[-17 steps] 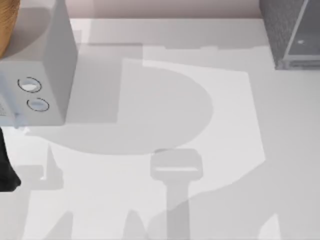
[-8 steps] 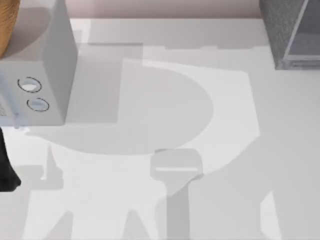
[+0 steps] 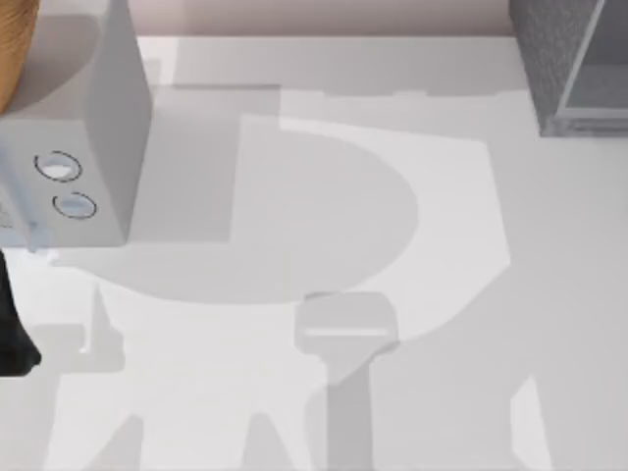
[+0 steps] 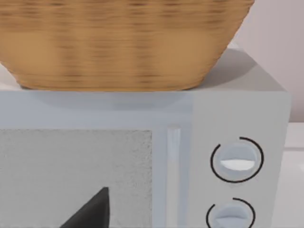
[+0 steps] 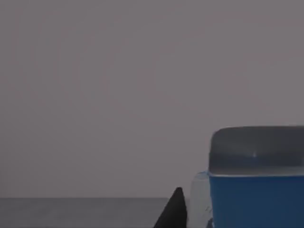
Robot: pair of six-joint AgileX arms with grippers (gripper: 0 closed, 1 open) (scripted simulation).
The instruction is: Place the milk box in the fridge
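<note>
The milk box (image 5: 256, 199) is close up in the right wrist view, with a blue body and a grey top. A plain dark-grey wall stands behind it. My right gripper (image 5: 190, 213) is shut on the milk box, and one dark fingertip (image 5: 173, 213) lies against its pale side. The fridge (image 3: 564, 59) is a dark speckled cabinet with a pale glassy panel, at the table's far right corner in the top view. My left arm (image 3: 12, 334) is parked at the left edge, and my left gripper (image 4: 92, 214) faces the microwave.
A pale grey microwave (image 3: 93, 147) with two round dials (image 4: 236, 160) stands at the far left. A woven basket (image 4: 118, 42) sits on top of it. Arm shadows fall across the white table (image 3: 324, 196).
The arm shadow at the table's lower right shifted between one second and half a second ago. A small glint in the fridge panel vanished. Nothing has moved since.
</note>
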